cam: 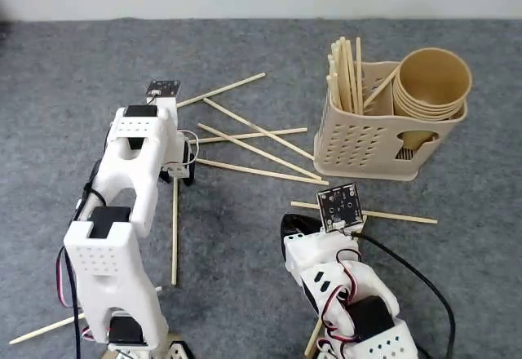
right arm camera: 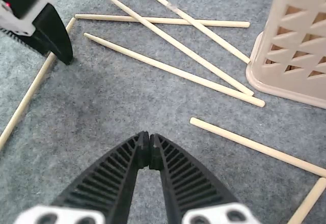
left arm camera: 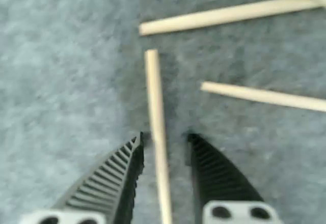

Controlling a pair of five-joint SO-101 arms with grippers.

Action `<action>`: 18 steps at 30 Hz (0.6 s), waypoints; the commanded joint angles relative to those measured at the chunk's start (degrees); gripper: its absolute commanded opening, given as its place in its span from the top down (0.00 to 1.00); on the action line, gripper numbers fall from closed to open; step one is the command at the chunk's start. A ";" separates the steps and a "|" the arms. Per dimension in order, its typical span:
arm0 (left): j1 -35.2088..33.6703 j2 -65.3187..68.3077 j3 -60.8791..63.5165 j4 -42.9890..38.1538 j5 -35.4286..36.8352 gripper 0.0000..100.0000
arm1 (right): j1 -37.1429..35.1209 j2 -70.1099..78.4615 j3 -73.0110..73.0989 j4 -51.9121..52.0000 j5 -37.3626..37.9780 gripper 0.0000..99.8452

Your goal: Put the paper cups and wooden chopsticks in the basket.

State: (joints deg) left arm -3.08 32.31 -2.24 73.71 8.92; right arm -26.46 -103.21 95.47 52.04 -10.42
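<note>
A beige perforated basket (cam: 371, 143) stands at the back right and holds stacked paper cups (cam: 432, 81) and several upright chopsticks (cam: 347, 69). Several more wooden chopsticks (cam: 261, 157) lie loose on the grey mat. My left gripper (left arm camera: 165, 138) is open and low over the mat, its fingers either side of one chopstick (left arm camera: 154, 96). From above, that gripper (cam: 176, 176) is at the far end of this chopstick (cam: 174, 237). My right gripper (right arm camera: 149, 136) is shut on nothing, close above the mat in front of the basket (right arm camera: 293, 46).
One chopstick (cam: 363, 213) lies just beyond the right gripper (cam: 294, 223), another (cam: 314, 339) by the right arm's base, and one (cam: 41, 329) at the front left. The right wrist view catches the left gripper's finger (right arm camera: 53, 33) beside its chopstick (right arm camera: 30, 99).
</note>
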 commanded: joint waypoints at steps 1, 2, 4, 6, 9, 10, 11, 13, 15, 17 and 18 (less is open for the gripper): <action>-0.70 1.05 -4.53 -0.62 -0.18 0.99 | 0.13 -0.31 0.79 -1.01 -0.18 0.99; -0.70 0.97 -4.53 -0.62 -0.09 0.98 | 0.13 -0.31 0.79 -1.01 -0.18 0.99; -0.70 0.97 -4.70 -0.62 0.97 0.99 | 0.13 -0.31 0.79 -1.01 -0.18 0.99; -0.70 0.97 -4.70 -0.62 2.73 0.99 | 0.13 -0.31 0.79 -1.01 -0.18 0.99; -0.44 0.70 -4.79 -0.62 3.43 0.99 | 0.13 -0.40 0.79 -1.01 -0.18 0.99; -0.35 0.09 -4.79 -0.62 3.43 0.99 | 0.13 -0.40 0.79 -1.01 -0.18 0.99; -0.35 -0.88 -4.79 -0.62 3.43 0.99 | 0.13 -0.40 0.79 -1.01 -0.18 0.99; -0.35 -4.04 -4.79 -0.53 3.52 0.99 | 0.13 -0.40 0.79 -1.01 -0.18 0.99; -0.44 -8.44 -4.70 -0.44 4.75 0.99 | 0.13 -0.40 0.79 -1.01 -0.18 0.99; -0.62 -13.71 -4.70 0.00 5.71 0.99 | 0.13 -0.40 0.79 -1.01 -0.18 0.99; -0.35 -16.70 -4.70 0.44 5.80 0.99 | 0.13 -0.40 0.79 -1.01 -0.18 0.99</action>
State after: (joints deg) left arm -3.60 26.07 -4.70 73.63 13.58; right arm -26.46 -103.21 95.47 52.04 -10.42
